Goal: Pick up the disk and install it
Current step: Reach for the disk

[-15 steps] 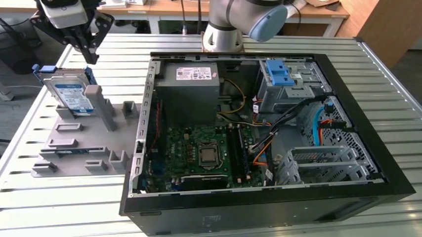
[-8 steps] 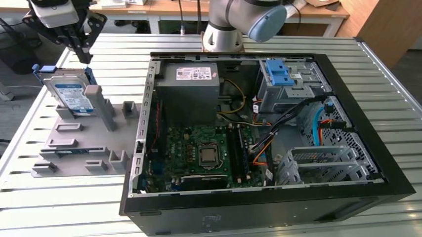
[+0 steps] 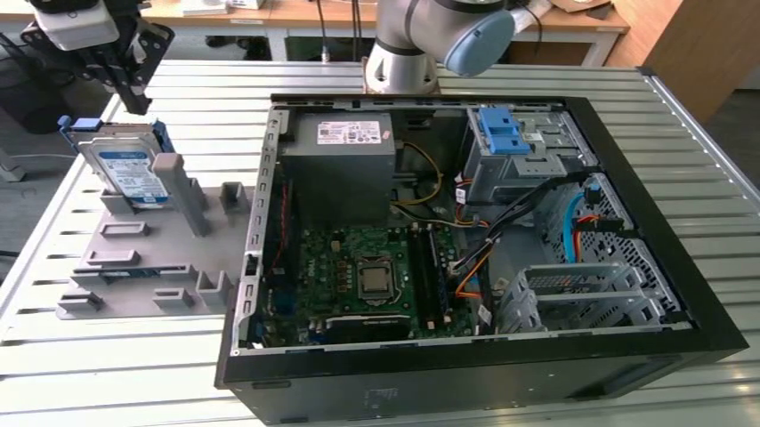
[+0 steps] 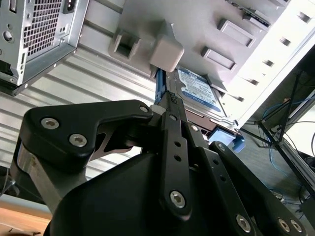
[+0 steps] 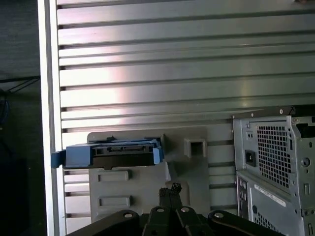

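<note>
The disk (image 3: 128,169) is a silver hard drive with a blue-and-white label in a blue carrier. It stands on edge in a slot of the grey holder (image 3: 142,258) at the exterior view's left. My gripper (image 3: 139,105) hangs just above the disk's top edge, apart from it. Both wrist views show the fingertips pressed together with nothing between them, so the gripper (image 5: 170,188) is shut and empty. The first wrist view shows the disk (image 5: 115,153) edge-on beyond the fingertips. In the second wrist view the disk (image 4: 199,91) lies just past the gripper (image 4: 170,98).
An open black computer case (image 3: 475,382) lies at the exterior view's middle and right, with a grey power-supply box (image 3: 344,156), a motherboard (image 3: 368,276) and a metal drive cage with blue latches (image 3: 511,138). The slatted table's edge (image 3: 24,267) runs close to the holder.
</note>
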`<act>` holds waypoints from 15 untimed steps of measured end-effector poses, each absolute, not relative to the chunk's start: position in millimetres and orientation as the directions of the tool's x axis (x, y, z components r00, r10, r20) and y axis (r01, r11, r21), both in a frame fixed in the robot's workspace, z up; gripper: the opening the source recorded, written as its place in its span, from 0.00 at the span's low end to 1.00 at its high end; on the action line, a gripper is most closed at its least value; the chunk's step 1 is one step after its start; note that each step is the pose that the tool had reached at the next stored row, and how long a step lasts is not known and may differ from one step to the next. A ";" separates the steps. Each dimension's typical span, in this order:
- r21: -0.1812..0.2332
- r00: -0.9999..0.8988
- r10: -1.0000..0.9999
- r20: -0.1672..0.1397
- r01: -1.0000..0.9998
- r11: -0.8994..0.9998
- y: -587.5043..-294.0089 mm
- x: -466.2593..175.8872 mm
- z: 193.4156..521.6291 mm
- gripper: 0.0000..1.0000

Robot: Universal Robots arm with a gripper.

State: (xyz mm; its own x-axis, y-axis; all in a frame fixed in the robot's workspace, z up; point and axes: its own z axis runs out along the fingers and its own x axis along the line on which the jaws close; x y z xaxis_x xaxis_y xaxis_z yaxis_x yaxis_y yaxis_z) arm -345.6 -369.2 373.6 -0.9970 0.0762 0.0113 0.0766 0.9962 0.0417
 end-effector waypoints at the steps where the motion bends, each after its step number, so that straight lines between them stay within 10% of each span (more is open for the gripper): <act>1: 0.042 -0.997 0.076 0.011 0.077 0.996 -369.0 -347.9 373.4 0.11; 15: 0.041 -0.997 0.076 0.013 0.077 0.996 -359.6 -386.0 366.2 0.11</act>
